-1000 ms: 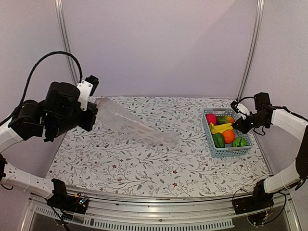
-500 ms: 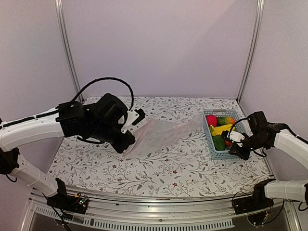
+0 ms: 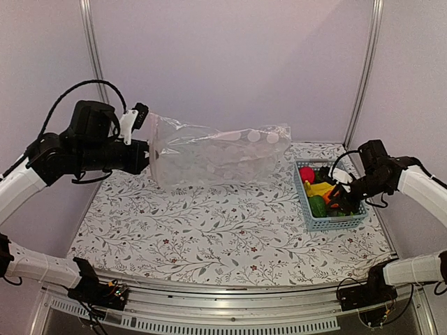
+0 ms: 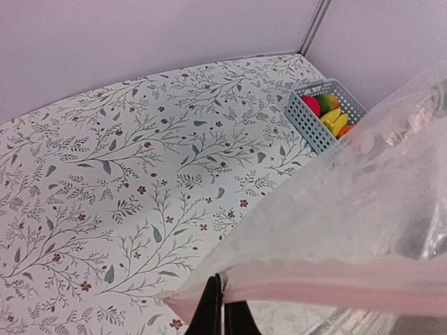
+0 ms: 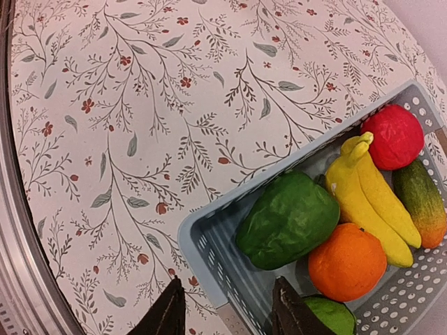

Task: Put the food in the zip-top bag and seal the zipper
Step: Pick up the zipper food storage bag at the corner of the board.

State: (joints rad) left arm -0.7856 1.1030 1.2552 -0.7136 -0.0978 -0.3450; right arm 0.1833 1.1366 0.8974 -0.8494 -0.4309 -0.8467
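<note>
bag held up on the left, fruit lying in the basket on the right

the flowered surface [image 3: 209, 237] spreads out from the near edge. on its right side stands a light blue basket [image 5: 199, 244]. the right gripper [image 5: 227, 314] hovers over the basket's near corner, open and holding nothing. one fingertip is over the surface outside the wall and the other is over the inside of the basket.

all the toy food lies in that basket. closest to the gripper is a striped green ball [image 5: 325, 315], only partly in view. next come a dark green piece [image 5: 286, 220] and an orange [image 5: 347, 262], side by side and touching. past them the yellow bananas [image 5: 370, 199] lie across the middle. the red apple [image 5: 397, 136] and the green-orange mango [image 5: 419, 199] sit at the far end.

farther back on the left, the left gripper [image 4: 220, 310] is closed on the bag [image 3: 216, 157]. it pinches the pale pink zipper strip [image 4: 328, 283] along the mouth edge. the clear, crinkly bag is lifted off the surface and stretches sideways to the right from the gripper. in the overhead view its loose end finishes near the basket's far corner.
</note>
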